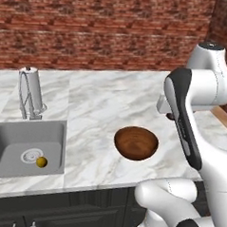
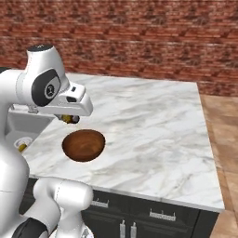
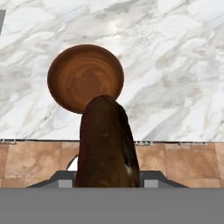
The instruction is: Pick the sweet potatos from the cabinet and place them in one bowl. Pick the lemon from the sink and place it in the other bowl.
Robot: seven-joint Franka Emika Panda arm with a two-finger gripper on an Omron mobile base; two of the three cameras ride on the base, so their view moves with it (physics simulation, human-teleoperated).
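Oblong reddish-brown sweet potato (image 3: 107, 142) held above marble counter; round dark-brown wooden bowl (image 1: 136, 143) upright, empty; small yellow lemon (image 1: 41, 162) in grey sink basin (image 1: 8, 147) beside drain.

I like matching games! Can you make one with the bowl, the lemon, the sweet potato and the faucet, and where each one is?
Things:
1. wooden bowl
2. lemon
3. sweet potato
4. faucet

Places:
A. down in the sink, beside the drain
B. held in the gripper, above the counter
C. standing at the back of the sink
D. on the marble counter, empty

Pairs: 1-D, 2-A, 3-B, 4-C
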